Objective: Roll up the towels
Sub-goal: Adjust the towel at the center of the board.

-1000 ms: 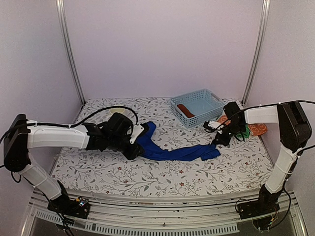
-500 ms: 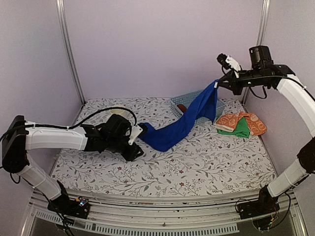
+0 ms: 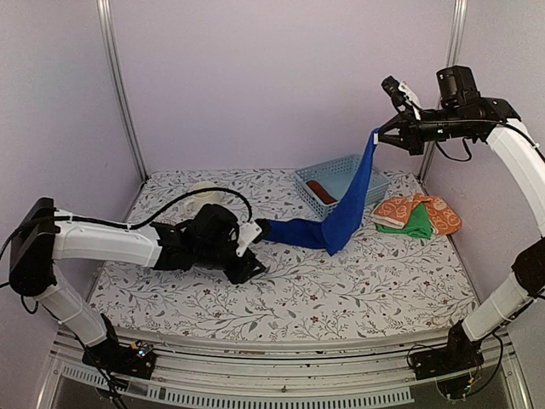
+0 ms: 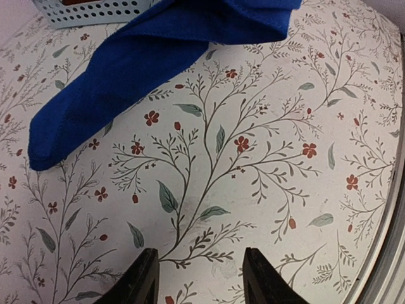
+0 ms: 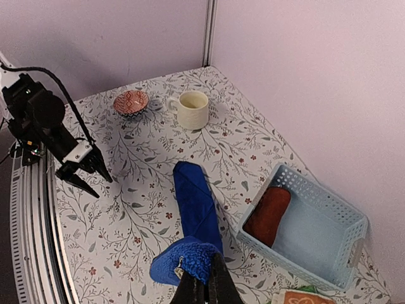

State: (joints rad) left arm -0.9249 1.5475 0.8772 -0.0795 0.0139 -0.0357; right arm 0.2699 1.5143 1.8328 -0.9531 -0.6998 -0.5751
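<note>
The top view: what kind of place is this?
Probably a robot test booth: plain pale walls with metal corner posts, a floral-covered table, a left arm and right arm bolted at its near edge.

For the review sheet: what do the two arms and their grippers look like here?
The left arm and right arm have white tubular links with black joints and wrists. A loose black cable arcs over the left arm. The left gripper and right gripper have black, tapered fingers, with a small white part beside each.
</note>
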